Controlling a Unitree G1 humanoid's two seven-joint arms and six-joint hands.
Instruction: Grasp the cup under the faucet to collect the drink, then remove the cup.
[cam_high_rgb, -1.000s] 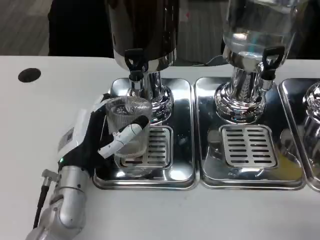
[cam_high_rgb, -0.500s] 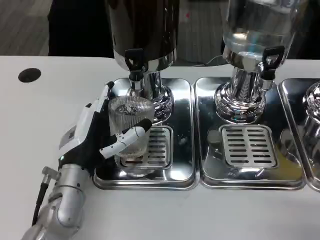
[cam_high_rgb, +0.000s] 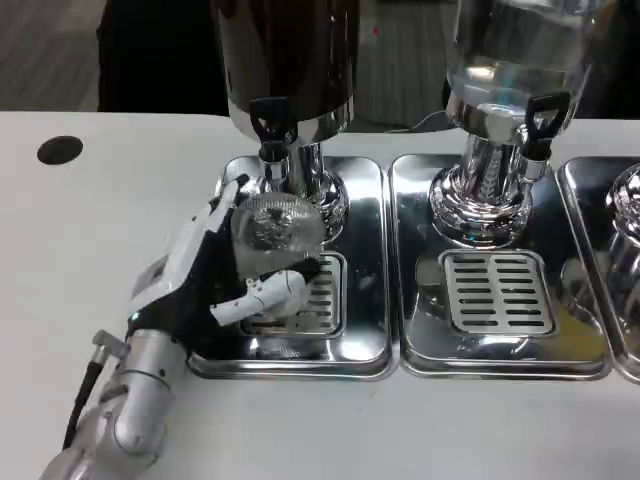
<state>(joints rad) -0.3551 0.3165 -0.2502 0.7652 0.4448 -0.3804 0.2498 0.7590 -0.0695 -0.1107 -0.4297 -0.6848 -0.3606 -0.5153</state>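
Note:
A clear ribbed cup (cam_high_rgb: 274, 240) stands over the left drip tray (cam_high_rgb: 355, 330), just below and in front of the black faucet (cam_high_rgb: 271, 128) of the dark dispenser. My left hand (cam_high_rgb: 205, 285) grips the cup from its left side, thumb curled across the front and fingers behind it. The cup leans with its mouth tipped toward the camera. I cannot tell whether any liquid is in it.
A second dispenser with a clear tank and black faucet (cam_high_rgb: 538, 118) stands over the middle drip tray (cam_high_rgb: 498, 292). A third tray edge (cam_high_rgb: 620, 250) shows at far right. A black round hole (cam_high_rgb: 58, 150) marks the table at left.
My left hand has moved the cup a little right and back, closer under the faucet, and the cup now tilts more toward the camera.

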